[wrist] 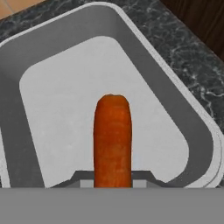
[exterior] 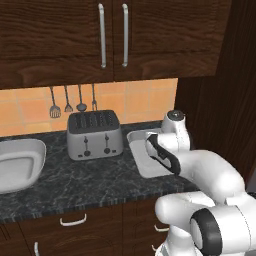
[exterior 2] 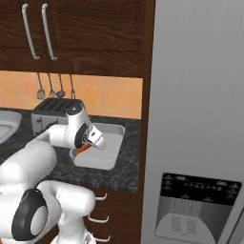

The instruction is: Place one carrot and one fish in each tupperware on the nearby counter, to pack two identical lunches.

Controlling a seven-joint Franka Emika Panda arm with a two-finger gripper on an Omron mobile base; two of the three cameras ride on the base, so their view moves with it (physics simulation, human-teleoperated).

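Hovering over the rectangular tupperware (wrist: 39, 109) on the speckled surface (exterior: 75, 185), our gripper (exterior 2: 86, 147) is clamped on a carrot (wrist: 112, 135), seemingly clear of the tub's floor.

**Kitchen count**

2 tupperware tubs sit on 1 counter (exterior: 80, 182): 2 rectangular tubs. 1 carrot (wrist: 112, 135). 1 toaster (exterior: 94, 134). 4 hanging utensils (exterior: 72, 102). 2 upper cabinet handles (exterior: 113, 35). 1 fridge (exterior 2: 200, 119).
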